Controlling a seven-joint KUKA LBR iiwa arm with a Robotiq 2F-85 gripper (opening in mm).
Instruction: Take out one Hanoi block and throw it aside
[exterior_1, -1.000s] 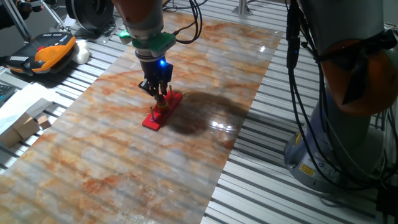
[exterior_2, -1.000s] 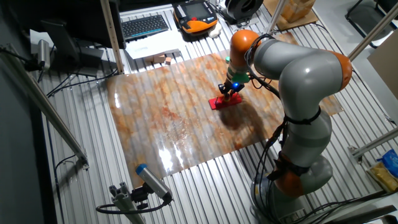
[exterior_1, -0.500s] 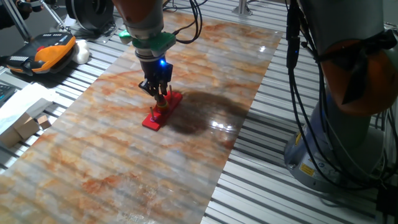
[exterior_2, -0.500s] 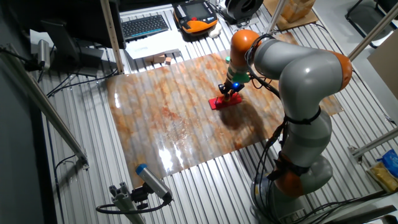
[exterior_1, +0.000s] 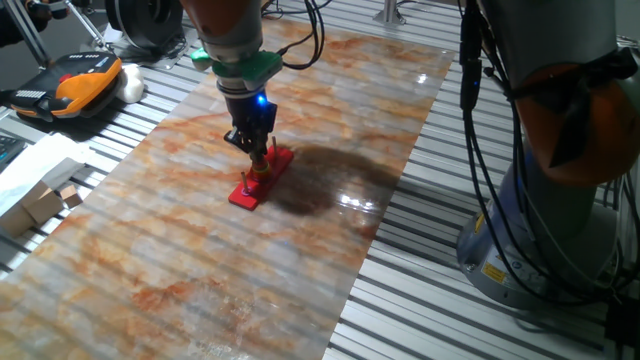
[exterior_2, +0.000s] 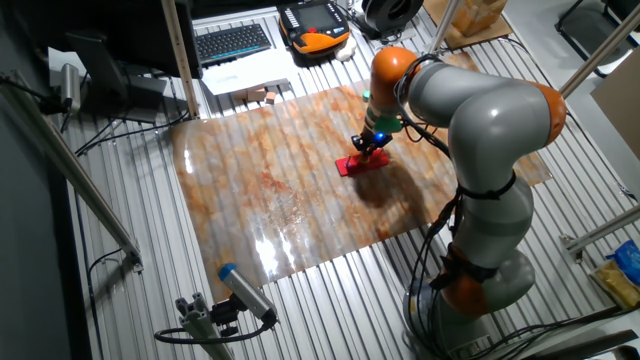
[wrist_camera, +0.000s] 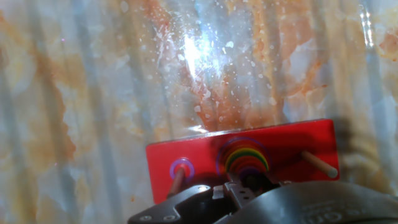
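Note:
The flat red peg base (exterior_1: 246, 193) lies mid-table and also shows in the other fixed view (exterior_2: 349, 167). In the hand view the base (wrist_camera: 292, 140) carries a stack of coloured rings (wrist_camera: 245, 155) on its middle peg, a bare peg (wrist_camera: 319, 164) on the right and a peg with a purple circle at its foot (wrist_camera: 181, 168) on the left. The small red Hanoi block (wrist_camera: 249, 173) tops the stack, right at my fingertips. My gripper (exterior_1: 260, 160) points straight down over the stack with its jaws drawn close together on the block.
An orange and black pendant (exterior_1: 85, 80) and small wooden blocks (exterior_1: 45, 200) lie left of the marbled table top (exterior_1: 330, 120). A keyboard (exterior_2: 232, 42) sits beyond the far edge. The robot's own base (exterior_2: 470, 290) stands by the near right side.
The gripper's jaws have drawn closer together over the ring stack. The arm and the red base have stayed where they were.

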